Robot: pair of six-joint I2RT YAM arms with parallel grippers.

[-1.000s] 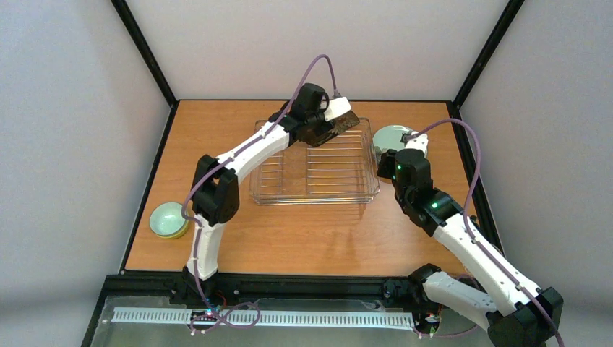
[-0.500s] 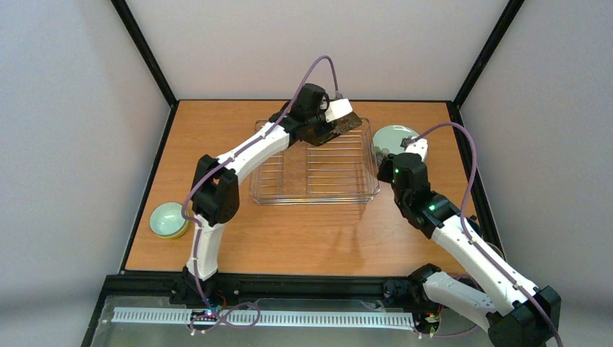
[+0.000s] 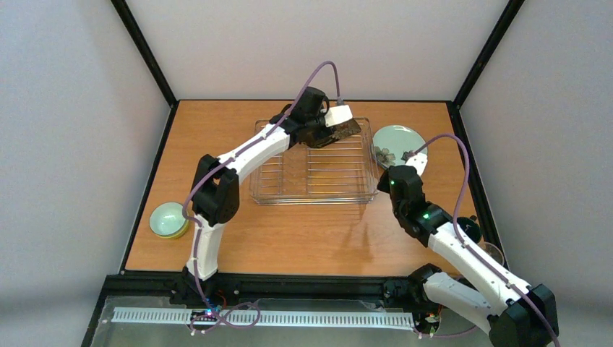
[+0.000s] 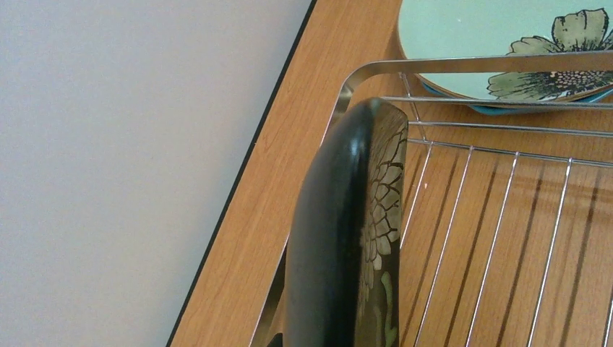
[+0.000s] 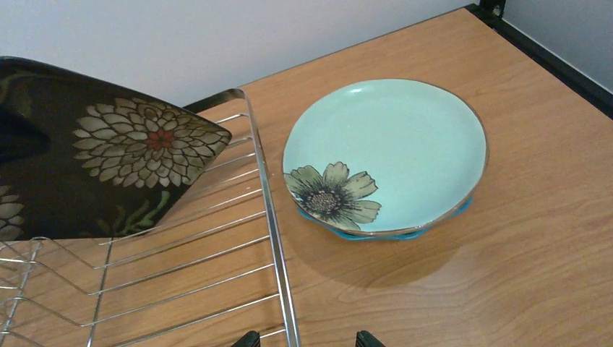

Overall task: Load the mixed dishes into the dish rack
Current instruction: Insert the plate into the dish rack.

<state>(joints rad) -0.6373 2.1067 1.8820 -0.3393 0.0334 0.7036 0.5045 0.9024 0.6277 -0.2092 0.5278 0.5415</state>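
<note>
My left gripper (image 3: 327,124) is shut on the black square floral plate (image 3: 343,130). It holds the plate on edge over the far right corner of the dish rack (image 3: 314,173). The left wrist view shows the plate's rim (image 4: 336,238) above the rack wires (image 4: 499,238). The pale mint plate (image 5: 387,155) lies on the table right of the rack, stacked on a blue plate (image 5: 383,233). My right gripper (image 5: 307,340) is open and empty, its tips either side of the rack's right rim (image 5: 271,238), short of the mint plate (image 3: 399,137).
A yellow-green bowl (image 3: 168,220) with a mint bowl inside sits near the left table edge. A dark mug (image 3: 470,229) and a clear glass cup (image 3: 494,253) stand by the right edge, beside my right arm. The black frame post (image 5: 549,54) borders the table's far right.
My right arm has drawn back toward the front, away from the mint plate, uncovering the mug and the glass. My left gripper has shifted the black plate slightly toward the front over the rack corner.
</note>
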